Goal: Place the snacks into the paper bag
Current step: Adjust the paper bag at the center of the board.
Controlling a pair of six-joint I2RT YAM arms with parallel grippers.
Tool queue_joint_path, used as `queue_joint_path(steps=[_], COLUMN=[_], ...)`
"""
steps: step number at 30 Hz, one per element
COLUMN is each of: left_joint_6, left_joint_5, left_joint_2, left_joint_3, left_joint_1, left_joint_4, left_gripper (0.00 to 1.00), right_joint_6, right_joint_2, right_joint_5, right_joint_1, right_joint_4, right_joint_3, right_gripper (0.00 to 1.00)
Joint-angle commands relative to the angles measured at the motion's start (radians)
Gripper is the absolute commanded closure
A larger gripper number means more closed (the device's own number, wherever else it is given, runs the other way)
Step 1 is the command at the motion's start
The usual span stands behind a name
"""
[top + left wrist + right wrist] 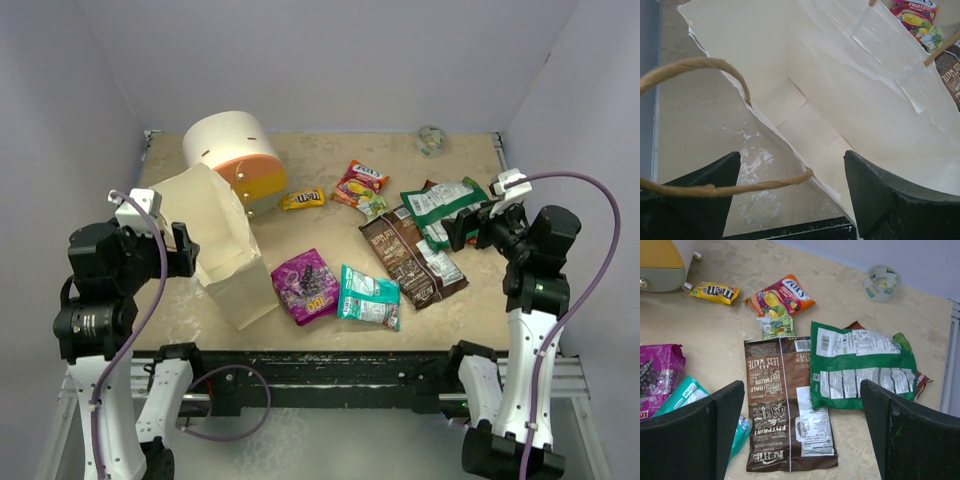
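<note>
White paper bag (225, 245) is sitting at the left, mouth turned toward the left gripper (790, 160), whose spread jaws are straddling its rim, unclenched. The right gripper (801, 390), equally wide and empty, is hovering nearest the green-white packet (862, 367), lying crosswise before it.

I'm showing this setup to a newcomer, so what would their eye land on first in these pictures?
The paper bag at the left, its mouth gaping toward the left tool. Then the bright snacks strewn across the middle and right, the purple packet and dark brown packet boldest. Behind it sits a white-and-orange cylinder.
</note>
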Motion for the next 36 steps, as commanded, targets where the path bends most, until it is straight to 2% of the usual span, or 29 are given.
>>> queue_joint_path(steps=[1,6,11,17,26,36], left_joint_6=[-0.050,-0.066,-0.095,-0.153,-0.204,-0.145], left_joint_5=[-0.001,-0.012,-0.049,-0.120,-0.247,-0.079], left_joint_2=[0.030,0.068,0.096,0.129,0.187,0.294], left_joint_3=[-0.045,-0.088,-0.110,-0.098,-0.061,0.010], left_joint_1=[0.007,0.005,0.005,0.006,0.006,0.005], left_joint_4=[0.158,0.239,0.308,0.374,0.439,0.457], left_gripper=[0.18,0.38,0.64,0.79,0.98,1.00], right_joint_6=[0.014,0.006,0.006,0.006,0.005,-0.007], right_joint_2=[-0.017,-0.003,0.033,0.068,0.128,0.142], right_joint_5=[-0.033,-0.047,-0.063,-0.086,-0.095,-0.079], right_joint_1=[-0.003,-0.004,-0.003,-0.001,0.011,0.032], right_joint_4=[0.061,0.078,0.109,0.158,0.182,0.206], right_joint_3=[-0.016,-0.031,-0.042,-0.049,-0.035,-0.042], right_gripper=[0.00,0.00,0.00,0.00,0.00,0.00])
